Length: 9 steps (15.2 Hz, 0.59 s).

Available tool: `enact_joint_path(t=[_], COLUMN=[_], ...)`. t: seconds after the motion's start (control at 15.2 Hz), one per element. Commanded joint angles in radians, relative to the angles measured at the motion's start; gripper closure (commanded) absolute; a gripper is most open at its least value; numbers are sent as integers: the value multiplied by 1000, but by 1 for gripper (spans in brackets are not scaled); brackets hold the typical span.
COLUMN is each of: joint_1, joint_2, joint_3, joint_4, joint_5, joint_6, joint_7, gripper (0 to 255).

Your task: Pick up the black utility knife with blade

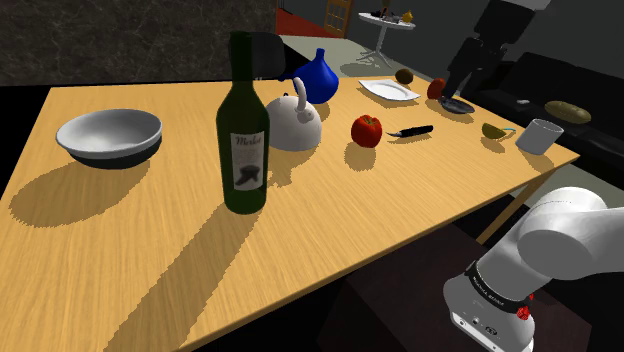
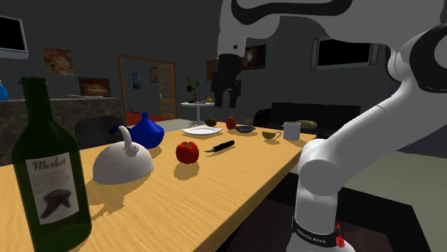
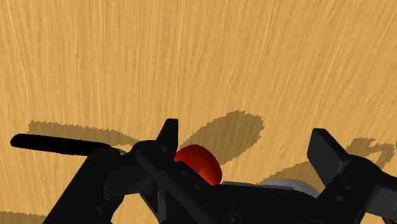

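1. Above the wooden table, the gripper hangs high. Its two black fingers are spread wide with nothing between them.
2. Lying flat on the tabletop, the black utility knife is just beside the red apple, on the side away from the white teapot. From the wrist camera its handle lies off to one side of the fingers, not between them.
3. Judged from this, the step in hand is the approach; no grasp has begun.
4. The next move calls for shifting over the handle, turning so the fingers straddle its narrow width, then descending while keeping clear of the apple.
5. Elsewhere on the table stand a green wine bottle, a pale bowl, a blue vase, a white plate and a mug.
6. Beyond is a dim room with dark walls, framed pictures, a round side table and a dark sofa.
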Motion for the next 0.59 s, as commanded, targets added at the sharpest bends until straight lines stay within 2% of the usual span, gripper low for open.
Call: enact_joint_path(t=[0.0,0.53], joint_1=[0,81], joint_2=[0,26], joint_3=[0,-228], joint_4=[0,-104], joint_5=[0,-179], joint_6=[0,71], joint_7=[0,-494], gripper=[0,0])
